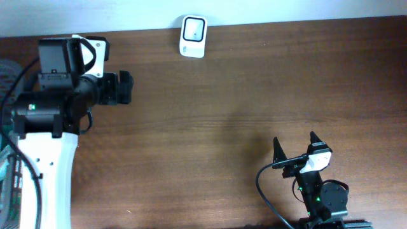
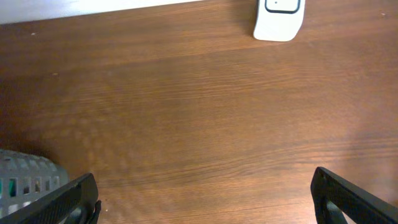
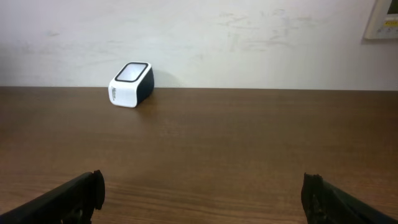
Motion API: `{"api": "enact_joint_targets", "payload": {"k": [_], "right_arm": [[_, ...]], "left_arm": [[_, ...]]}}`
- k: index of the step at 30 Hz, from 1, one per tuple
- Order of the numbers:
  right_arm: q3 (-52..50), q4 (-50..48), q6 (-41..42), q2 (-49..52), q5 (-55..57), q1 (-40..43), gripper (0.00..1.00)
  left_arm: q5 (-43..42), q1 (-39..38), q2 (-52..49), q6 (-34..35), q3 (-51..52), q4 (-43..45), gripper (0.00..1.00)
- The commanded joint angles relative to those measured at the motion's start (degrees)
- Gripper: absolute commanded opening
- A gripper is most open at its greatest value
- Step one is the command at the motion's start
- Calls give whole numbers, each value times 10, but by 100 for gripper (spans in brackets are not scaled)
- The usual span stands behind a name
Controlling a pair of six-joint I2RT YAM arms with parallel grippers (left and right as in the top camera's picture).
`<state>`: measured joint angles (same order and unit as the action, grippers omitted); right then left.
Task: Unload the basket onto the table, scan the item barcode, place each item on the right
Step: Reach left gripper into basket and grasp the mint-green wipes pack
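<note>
A white, box-shaped plastic barcode scanner [image 1: 193,36] stands on the brown wooden desk [image 1: 241,95] at its far edge, just before the wall and somewhat left of the middle. The white-and-black left arm [image 1: 51,108] lies along the desk's left side, its jaws apart and pointing right. The scanner sits beyond them and to their right, well apart. A grey mesh basket [image 2: 25,180] sits at the left edge, beside that arm. The black right arm [image 1: 318,191] stands at the near right, jaws apart and pointing to the far edge, the scanner far ahead and to their left.
</note>
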<state>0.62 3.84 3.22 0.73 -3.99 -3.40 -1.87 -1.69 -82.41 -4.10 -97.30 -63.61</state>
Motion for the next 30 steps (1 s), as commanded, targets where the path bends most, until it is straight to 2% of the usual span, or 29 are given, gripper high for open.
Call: {"api": "enact_joint_targets", "payload": {"k": [1,4,8,11,13,22,23,24,30], "right_arm": [[-3,2,2,-4,-3,4,99],[-3,3,2,-4,-3,4,98],[-3,3,2,-4,-3,4,98],[-3,3,2,-4,1,4,98],[-3,3,2,-4,1,4,98],[-3,3,2,-4,1,4,98],[-3,3,2,-4,1,4,98],[-3,3,2,-4,1,4,98],[-3,3,2,-4,1,4,98]], "left_arm": [[47,98,1,66,-54,-8,99],[47,214,1,124,-82,-11,100],[47,375,-14,186,-82,1,95],[47,454,-52,206,-81,1,96],[47,472,-76,200,-80,6,92],[24,482,-201,9,-69,8,90],[23,483,-212,-7,-58,6,85],[23,483,-217,-21,-40,12,84],[38,486,-218,-108,99,119,84]]}}
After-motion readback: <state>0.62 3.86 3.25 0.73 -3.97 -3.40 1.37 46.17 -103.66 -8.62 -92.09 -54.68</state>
